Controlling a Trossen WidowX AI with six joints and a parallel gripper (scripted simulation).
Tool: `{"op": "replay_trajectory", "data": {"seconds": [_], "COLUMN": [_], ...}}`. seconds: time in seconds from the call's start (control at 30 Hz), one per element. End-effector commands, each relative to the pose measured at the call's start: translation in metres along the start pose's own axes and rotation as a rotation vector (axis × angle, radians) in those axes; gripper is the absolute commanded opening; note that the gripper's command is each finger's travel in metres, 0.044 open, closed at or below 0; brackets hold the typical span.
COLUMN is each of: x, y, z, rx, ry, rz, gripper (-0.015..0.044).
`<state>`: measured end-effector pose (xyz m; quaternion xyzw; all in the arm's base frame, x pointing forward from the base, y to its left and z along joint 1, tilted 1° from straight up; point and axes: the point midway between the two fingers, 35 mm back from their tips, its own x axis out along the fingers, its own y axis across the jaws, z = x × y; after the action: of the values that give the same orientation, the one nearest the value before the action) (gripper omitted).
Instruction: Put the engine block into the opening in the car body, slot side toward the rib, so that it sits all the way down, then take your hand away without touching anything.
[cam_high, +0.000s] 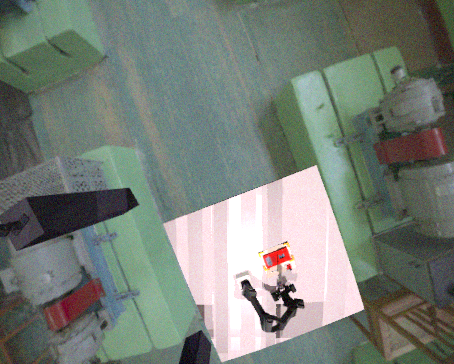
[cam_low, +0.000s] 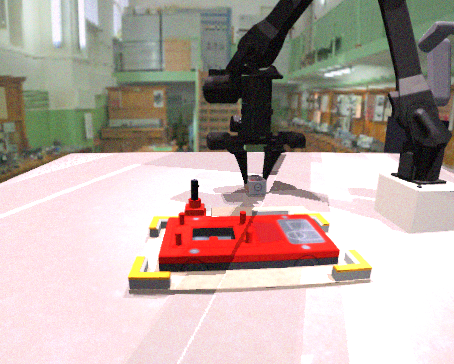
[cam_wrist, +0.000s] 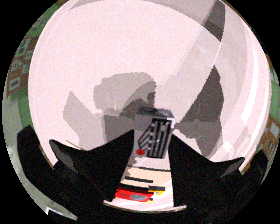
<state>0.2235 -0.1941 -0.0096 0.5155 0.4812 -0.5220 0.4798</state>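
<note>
The small grey engine block (cam_low: 256, 185) (cam_wrist: 156, 136) sits on the pale table behind the car body. My gripper (cam_low: 255, 181) (cam_wrist: 151, 135) reaches straight down over it, and its two dark fingers are shut on the block's sides. The red car body (cam_low: 250, 241) (cam_high: 277, 257) lies flat on a beige plate with yellow corner brackets (cam_low: 142, 270). Its rectangular opening (cam_low: 213, 233) is on the left part of the top and stands empty. In the wrist view a strip of the red body (cam_wrist: 134, 193) shows below the fingers. The block's slot side is too small to make out.
A red knob with a black post (cam_low: 194, 197) stands at the car body's rear left. The arm's white base block (cam_low: 414, 207) sits at the right of the table. Green machines (cam_high: 330, 130) surround the table in the overhead view.
</note>
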Motion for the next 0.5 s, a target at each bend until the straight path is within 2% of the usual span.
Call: {"op": "replay_trajectory", "data": {"seconds": [0.0, 0.47], "x": [-0.014, -0.057], "y": [0.004, 0.006], "z": [0.003, 0.005], "rx": [0.004, 0.004], "ry": [-0.011, -0.011], "rz": [0.009, 0.009], "gripper": [0.0, 0.0]}}
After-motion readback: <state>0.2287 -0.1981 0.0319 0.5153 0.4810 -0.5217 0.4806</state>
